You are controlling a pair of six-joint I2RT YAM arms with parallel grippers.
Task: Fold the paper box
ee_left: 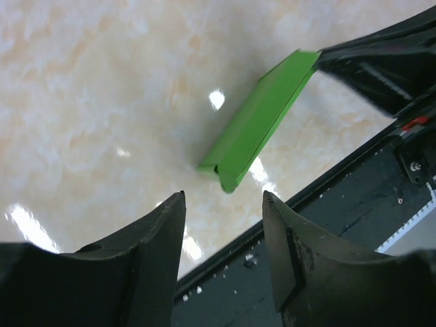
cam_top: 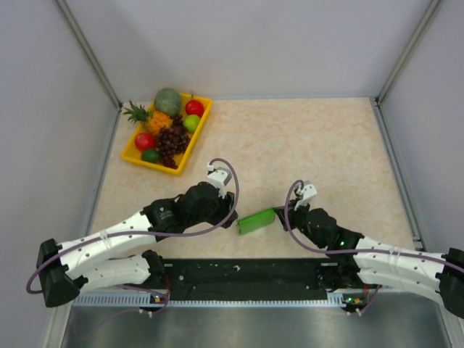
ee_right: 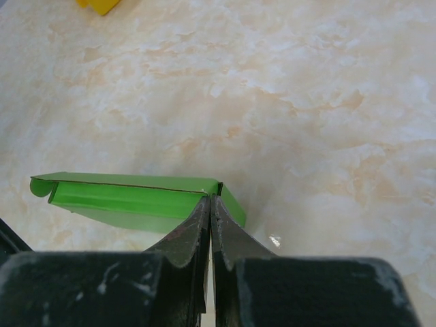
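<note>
**A:** While the paper box (cam_top: 256, 221) lies on the table (cam_top: 326, 145) between the two arms, where do the jaws sit?

**B:** Right jaws are fully closed on the box end nearest them, pinching the card edge. Left jaws stand partly open with nothing between them. Their tips are just short of the box's other end, not touching it.

**A:** Box shape?

**B:** Long, narrow, folded green strip. There's a small curled flap at the free end. It sits near the table's front edge.

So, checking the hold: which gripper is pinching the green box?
The right gripper, shut on the paper box; the left gripper is open, short of it.
</note>
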